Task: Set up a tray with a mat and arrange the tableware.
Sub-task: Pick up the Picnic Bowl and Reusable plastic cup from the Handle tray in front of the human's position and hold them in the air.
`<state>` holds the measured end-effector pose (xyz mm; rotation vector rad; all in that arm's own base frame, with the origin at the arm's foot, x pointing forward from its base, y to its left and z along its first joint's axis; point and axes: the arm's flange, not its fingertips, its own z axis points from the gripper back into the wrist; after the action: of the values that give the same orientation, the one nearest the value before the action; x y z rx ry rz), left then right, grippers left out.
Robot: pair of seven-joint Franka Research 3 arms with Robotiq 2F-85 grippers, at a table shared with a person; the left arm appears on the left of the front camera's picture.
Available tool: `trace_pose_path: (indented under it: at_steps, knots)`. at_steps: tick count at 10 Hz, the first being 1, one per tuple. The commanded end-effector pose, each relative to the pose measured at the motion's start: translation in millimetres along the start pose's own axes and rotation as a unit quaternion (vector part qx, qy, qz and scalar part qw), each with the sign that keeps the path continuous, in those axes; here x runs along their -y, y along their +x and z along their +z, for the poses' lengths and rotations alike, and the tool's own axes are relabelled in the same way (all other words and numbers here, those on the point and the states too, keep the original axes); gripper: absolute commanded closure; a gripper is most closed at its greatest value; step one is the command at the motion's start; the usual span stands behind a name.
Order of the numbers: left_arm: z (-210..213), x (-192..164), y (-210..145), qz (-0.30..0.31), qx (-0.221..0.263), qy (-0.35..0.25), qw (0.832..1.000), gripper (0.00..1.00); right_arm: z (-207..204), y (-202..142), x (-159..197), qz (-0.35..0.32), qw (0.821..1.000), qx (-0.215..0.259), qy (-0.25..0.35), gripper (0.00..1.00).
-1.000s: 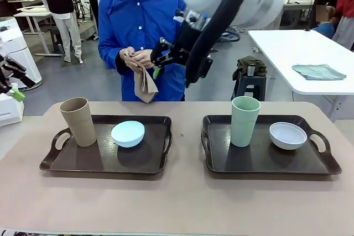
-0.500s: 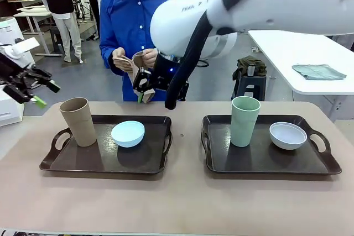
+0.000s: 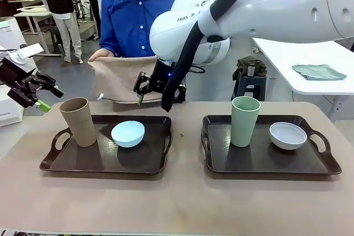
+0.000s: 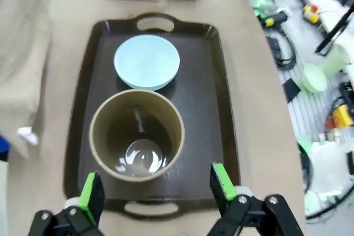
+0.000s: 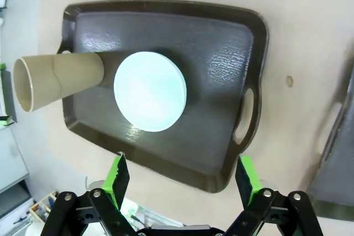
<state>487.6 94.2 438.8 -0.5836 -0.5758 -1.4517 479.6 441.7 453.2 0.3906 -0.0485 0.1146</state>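
Tan and limp, the mat (image 3: 119,78) hangs spread out from the person's hand (image 3: 101,54), beyond the far edge of the worktop (image 3: 182,203). It is not yet on any tray.

Both my pairs of jaws are spread wide and hold nothing. My left gripper (image 3: 48,98) hovers off the left end of the left tray (image 3: 105,158). Its wrist view looks down into the tan tumbler (image 4: 136,134), which stands near that tray's left handle. The light blue bowl (image 3: 128,133) sits just beside the tumbler, toward the tray's middle. My right gripper (image 3: 159,99) hangs above the far edge of the same tray, and its wrist view looks down on the bowl. On the right tray (image 3: 260,161) the mint green tumbler (image 3: 245,120) stands in the left part. The white bowl (image 3: 287,135) lies apart from it, near the right handle.

I judge the tumblers to be light, stiff and smooth. Because they are tall, a push from the side may tip them. I would close across the wall a little under the rim. The bowls are low and curved, probably slippery, so a pinch on the rim seems safer. The mat is soft and will fold, so an edge or a corner is the place to take it.
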Motion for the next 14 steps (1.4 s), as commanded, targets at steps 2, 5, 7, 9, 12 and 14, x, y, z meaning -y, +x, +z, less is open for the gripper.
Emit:
trace_pose_path:
  at_steps: [2, 5, 7, 9, 12, 14]
  knots:
    - [11.5, -2.6, 17.5, 0.036, 0.002, 0.023, 0.999, 0.0, 0.0, 0.0, 0.0, 0.0, 1.0, 0.0, 0.0, 0.0]
    - [4.0, -1.7, 1.8, -0.001, 0.0, 0.005, 1.0, 0.0, 0.0, 0.0, 0.0, 0.0, 1.0, 0.0, 0.0, 0.0]
    - [5.1, -3.2, 4.9, 0.008, -0.001, 0.007, 1.0, 0.0, 1.1, -0.6, -1.0, -0.002, 1.0, -0.001, 0.002, 0.0]
    - [8.6, -22.0, -27.1, -0.024, 0.014, 0.001, 1.0, 0.0, -17.6, 1.0, 2.1, -0.015, 1.0, -0.025, -0.008, 0.0]
    - [7.9, -40.4, -67.6, -0.028, 0.057, 0.028, 0.998, 0.0, -38.9, 2.9, -0.7, -0.033, 0.999, -0.029, -0.015, 0.0]
    - [-8.3, -51.8, -78.0, -0.018, 0.073, -0.015, 0.997, 0.0, -65.4, 8.2, -15.7, -0.036, 0.997, -0.051, -0.036, 0.0]
